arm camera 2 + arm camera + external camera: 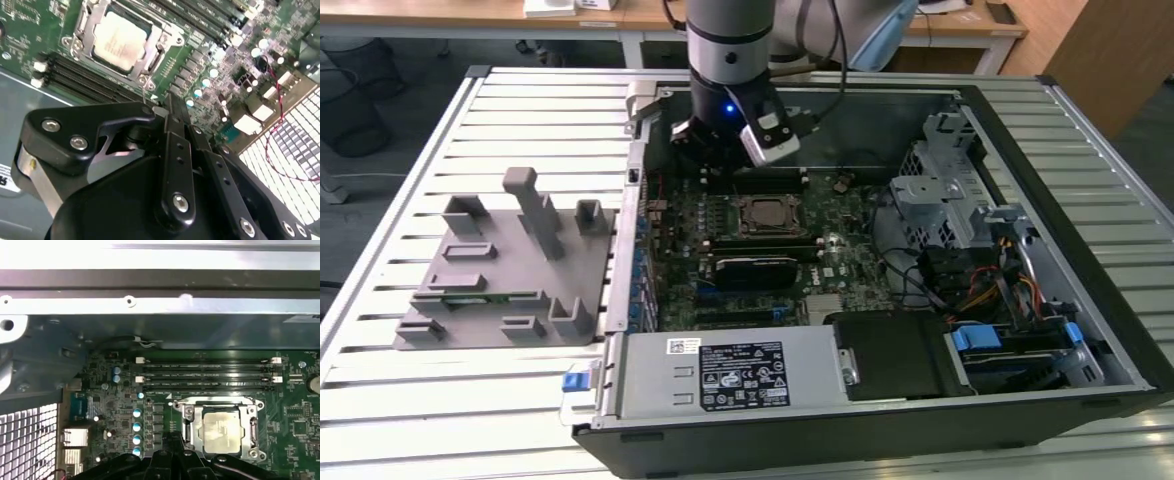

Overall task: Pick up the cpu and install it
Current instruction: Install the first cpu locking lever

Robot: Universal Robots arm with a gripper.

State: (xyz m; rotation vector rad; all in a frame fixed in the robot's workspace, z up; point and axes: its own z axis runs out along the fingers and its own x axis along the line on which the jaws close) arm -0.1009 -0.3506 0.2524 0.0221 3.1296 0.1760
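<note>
The cpu [758, 213] lies flat in the motherboard socket, its silvery top showing inside the metal frame; both wrist views show it too, cpu [120, 42] and cpu [220, 430]. My gripper [715, 165] hangs inside the open computer case, above the board and just off the socket toward the case's rear wall. In the second wrist view the black fingers [172, 130] lie pressed together with nothing between them, and the gripper [167, 102] tip points at the board beside the socket. The gripper [172, 440] is apart from the cpu.
A grey plastic fixture [507, 270] stands on the slatted table at the exterior view's left. Inside the case are empty memory slots [205, 372] by the socket, a black heatsink [754, 270], a power supply [720, 370] and a drive cage [947, 190]. The case wall [150, 305] is close by.
</note>
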